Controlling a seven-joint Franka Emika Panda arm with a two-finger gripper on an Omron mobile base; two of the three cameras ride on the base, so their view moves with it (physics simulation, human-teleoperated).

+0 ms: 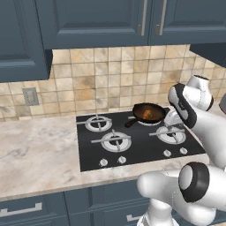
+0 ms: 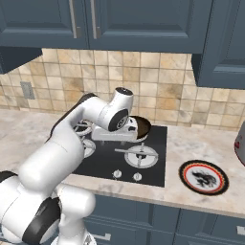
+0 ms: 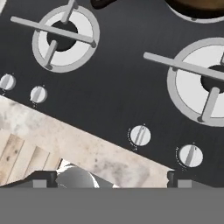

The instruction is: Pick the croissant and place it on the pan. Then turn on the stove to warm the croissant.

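The stove (image 1: 137, 139), a flat black gas cooktop with silver ringed burners, was set into a marbled beige counter (image 1: 35, 154) below dark blue wall cabinets (image 1: 97, 22) and a tan tiled backsplash (image 1: 101, 79). The pan (image 1: 149, 113) stood on the rear right burner, its short dark handle pointing toward the left front. The croissant (image 1: 148, 114) lay inside the pan as an orange-brown patch on the dark base. In the left base view the white arm rose from the lower right and bent over the right side of the stove, hiding part of the front right burner (image 1: 171, 134). In the right base view the arm's wrist covered most of the pan (image 2: 142, 127), of which only a dark rim showed; a round plate (image 2: 203, 177) with a red rim and a dark pattern lay on the counter to the right of the stove, well apart from it. In the hand view the gripper (image 3: 111, 178) looked down at the front edge of the stove, its two dark fingertips (image 3: 40, 178) standing wide apart with nothing between them. Above them lay a row of small round silver knobs (image 3: 140, 135), and two ringed burners (image 3: 64, 37) beyond.
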